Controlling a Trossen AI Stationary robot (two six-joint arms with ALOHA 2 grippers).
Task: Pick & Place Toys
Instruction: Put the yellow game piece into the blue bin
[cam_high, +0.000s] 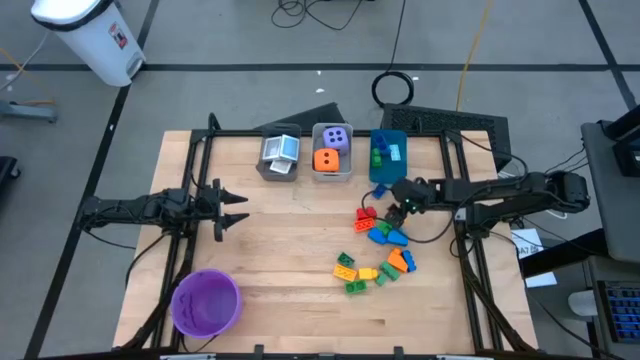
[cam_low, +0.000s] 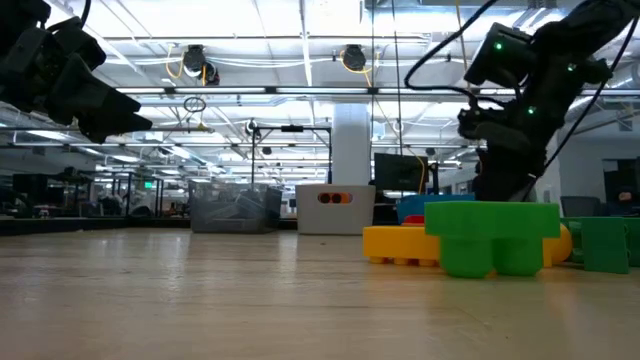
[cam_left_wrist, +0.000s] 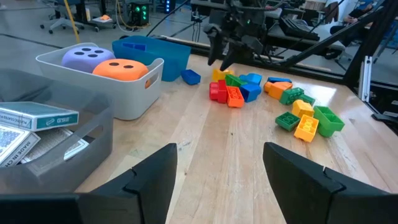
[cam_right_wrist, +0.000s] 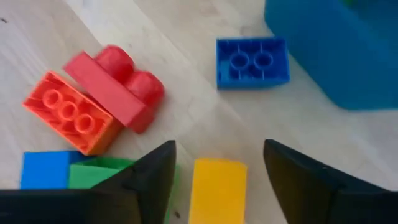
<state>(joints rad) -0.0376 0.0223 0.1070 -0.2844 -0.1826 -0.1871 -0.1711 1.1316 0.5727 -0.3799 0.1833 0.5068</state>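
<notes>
Your right gripper hangs wide open and empty over the bricks, right above a yellow brick that points away from the claw and is cut off below. The blue bin is only partly seen. Your left gripper waits open, well apart.

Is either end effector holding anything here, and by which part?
Nothing is held. Right end effector is open above the yellow brick; left end effector is open and empty.
</notes>
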